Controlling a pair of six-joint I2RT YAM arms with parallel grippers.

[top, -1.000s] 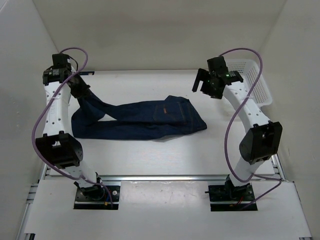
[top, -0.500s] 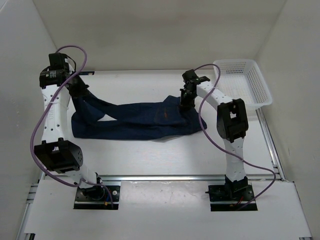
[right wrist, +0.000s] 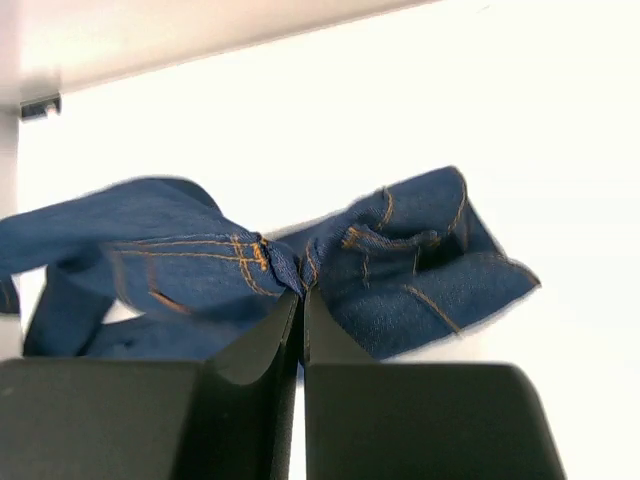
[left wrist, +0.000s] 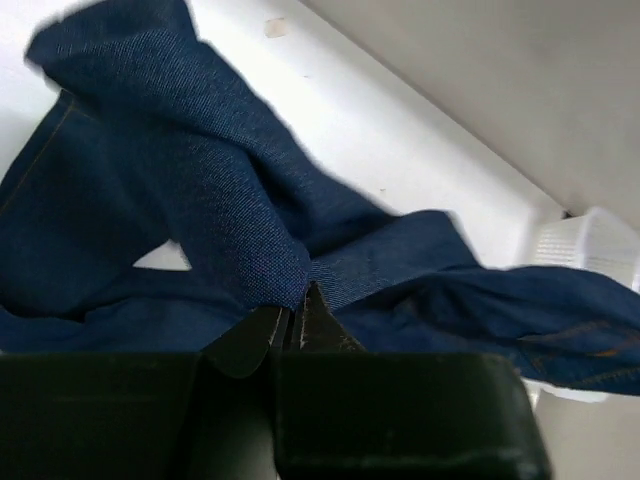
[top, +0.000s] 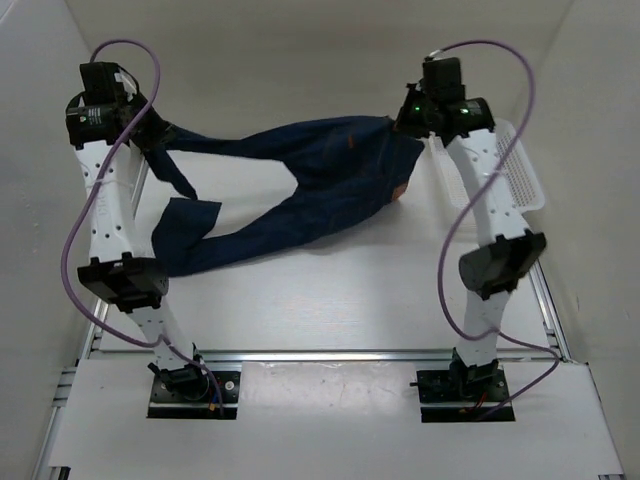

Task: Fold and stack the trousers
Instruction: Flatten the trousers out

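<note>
The dark blue denim trousers (top: 300, 185) hang stretched between my two raised arms above the table. My left gripper (top: 150, 130) is shut on a leg end at the far left; in the left wrist view the cloth (left wrist: 230, 230) bunches at the closed fingertips of that gripper (left wrist: 297, 296). My right gripper (top: 408, 128) is shut on the waistband at the far right; the right wrist view shows orange-stitched denim (right wrist: 400, 260) pinched between its jaws (right wrist: 301, 293). The other leg droops down to the table (top: 185, 245) at the left.
A white mesh basket (top: 520, 175) stands at the back right, partly behind the right arm, and shows as a white corner (left wrist: 590, 240) in the left wrist view. White walls close in the table on three sides. The arm bases sit at the near edge.
The right gripper came down onto the waistband, shut on it and rose. Both arms have lifted toward the back, pulling the trousers off the table and stretching them out.
</note>
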